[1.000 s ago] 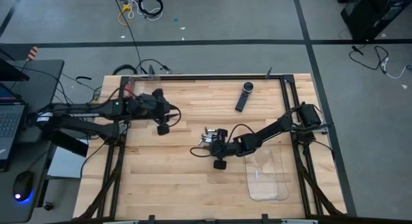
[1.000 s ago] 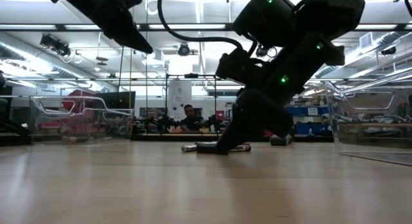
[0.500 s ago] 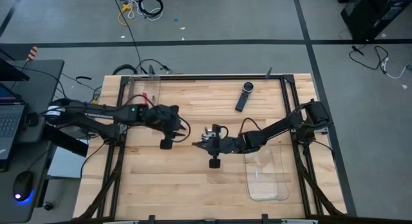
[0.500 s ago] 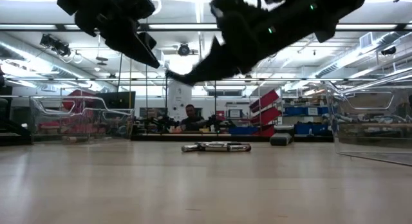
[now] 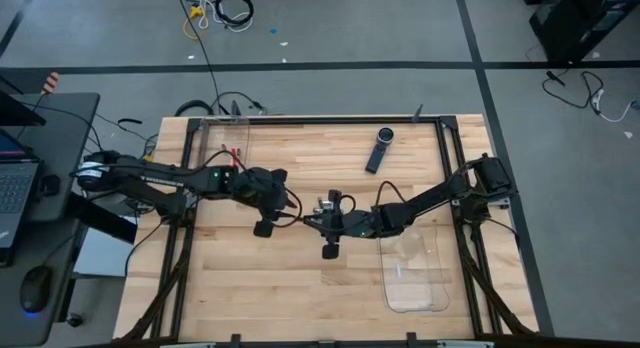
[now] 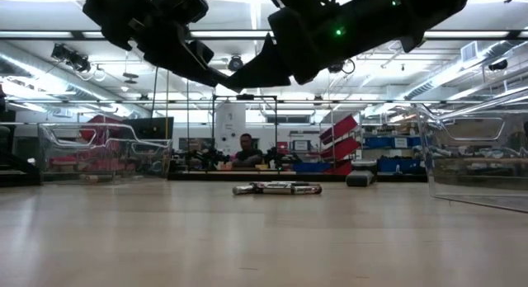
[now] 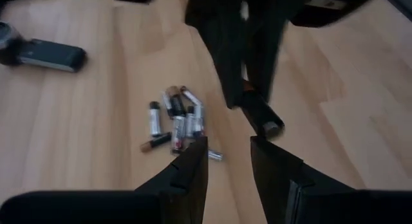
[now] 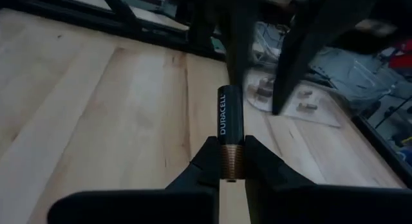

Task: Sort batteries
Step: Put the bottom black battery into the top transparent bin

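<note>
The right gripper (image 8: 232, 161) has its jaws closed on one small black-and-copper cylindrical battery (image 8: 230, 124), pinched at the copper end, black end sticking straight out past the jaw tips. Judgement: light, rigid, smooth metal can, so it'll roll and can slip or swivel if pinched near an end; best hold is across the mid-body, square to the long axis. The present hold is low on the cell, so it may pivot w/ a quick move.

The remaining cluster of small silvery-grey and dark cylindrical batteries (image 7: 176, 124) lies loose on the pale wooden desk (image 5: 300, 288), a few touching or crossed. Judgement: take an outer one first; the packed ones are hard to get jaws round.

The left gripper (image 7: 226, 161) has its jaws part-open w/ nothing between them; it hangs above the desk, the cluster just ahead of its tips. In the high view the right gripper sits just beside the cluster, the left one near it on the far side, w/ the two grippers' tips close together.

A long black remote-like device (image 5: 379, 149) lies well apart from the cluster. A clear plastic tray (image 5: 415, 283) sits near the cluster, under the right arm.
</note>
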